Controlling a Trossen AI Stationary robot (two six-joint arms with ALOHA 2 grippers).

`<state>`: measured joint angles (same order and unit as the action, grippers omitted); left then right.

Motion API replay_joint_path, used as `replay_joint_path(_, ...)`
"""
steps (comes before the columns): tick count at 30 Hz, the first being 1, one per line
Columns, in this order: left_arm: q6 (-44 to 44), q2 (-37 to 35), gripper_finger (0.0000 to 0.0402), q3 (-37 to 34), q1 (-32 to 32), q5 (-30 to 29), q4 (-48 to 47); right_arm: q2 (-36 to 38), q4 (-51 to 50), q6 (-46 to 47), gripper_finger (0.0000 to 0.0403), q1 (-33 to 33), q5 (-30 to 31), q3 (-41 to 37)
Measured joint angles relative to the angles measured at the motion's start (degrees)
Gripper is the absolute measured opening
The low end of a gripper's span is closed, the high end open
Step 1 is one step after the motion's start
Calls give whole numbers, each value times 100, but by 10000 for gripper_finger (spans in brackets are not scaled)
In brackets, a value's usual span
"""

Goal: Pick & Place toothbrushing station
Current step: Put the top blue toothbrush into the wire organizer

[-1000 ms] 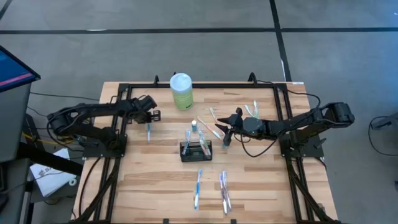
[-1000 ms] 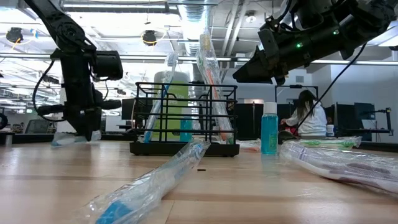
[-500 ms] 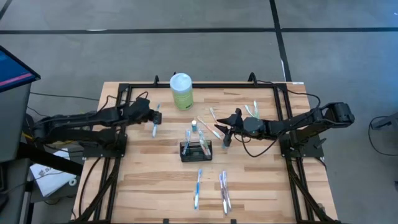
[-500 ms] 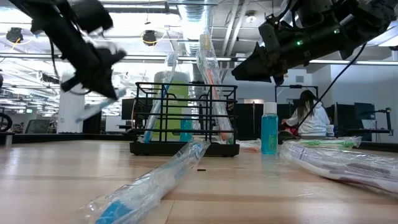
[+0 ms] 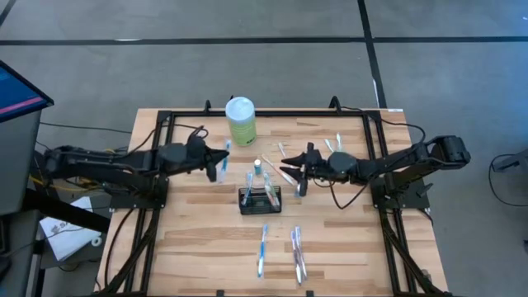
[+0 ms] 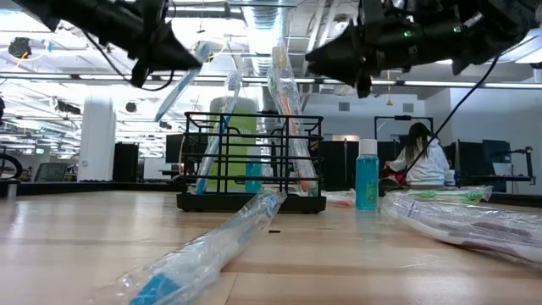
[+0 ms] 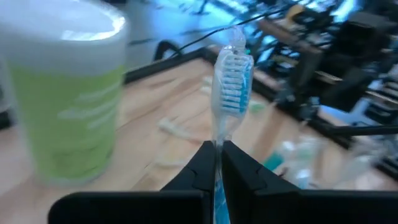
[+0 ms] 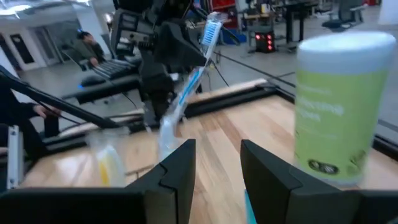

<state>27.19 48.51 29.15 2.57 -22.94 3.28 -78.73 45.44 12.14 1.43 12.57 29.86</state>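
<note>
Caddy [image 5: 260, 200]: black wire mesh, upright near the table's [image 5: 346, 247] middle, holding wrapped toothbrushes in its compartments; touched by neither gripper.

Left gripper [image 5: 221, 158]: raised above the table, left of and behind the caddy, fingers clamped on a wrapped blue brush [image 7: 231, 81], bristle end outward.

Right gripper [image 5: 295, 171]: raised just right of the caddy, fingers apart, holding nothing.

Green bottle [image 5: 241, 120]: white cap, upright at the far edge, behind the caddy.

Small blue bottle [image 6: 366, 174]: upright beside the caddy.

Loose brushes [image 5: 280, 252]: wrapped, lying in front of the caddy; more beyond the right gripper.

Person [image 6: 417, 159]: seated in the room behind.
</note>
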Motion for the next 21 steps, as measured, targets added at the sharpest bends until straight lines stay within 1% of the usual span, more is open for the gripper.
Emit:
replay_joint_path(4,-331,-6,5,0,-274,89,478,1,12,-7,118,0,-159,321)
replay_joint_path(8,-518,-4,4,0,-540,196,818,-1,-11,-7,118,0,-461,683)
replay_joint_path(11,-672,56,5,0,-719,197,1051,-1,-206,-7,118,0,-548,956)
replay_joint_path(15,-869,315,4,2,-903,197,1534,-1,-722,-8,118,0,-548,1289)
replay_joint_path(19,-1049,706,5,0,-1000,200,2031,-121,-776,-11,118,5,-561,1460)
replay_joint_path(21,-1092,861,4,2,-1024,243,2284,-141,-827,-11,118,7,-682,1504)
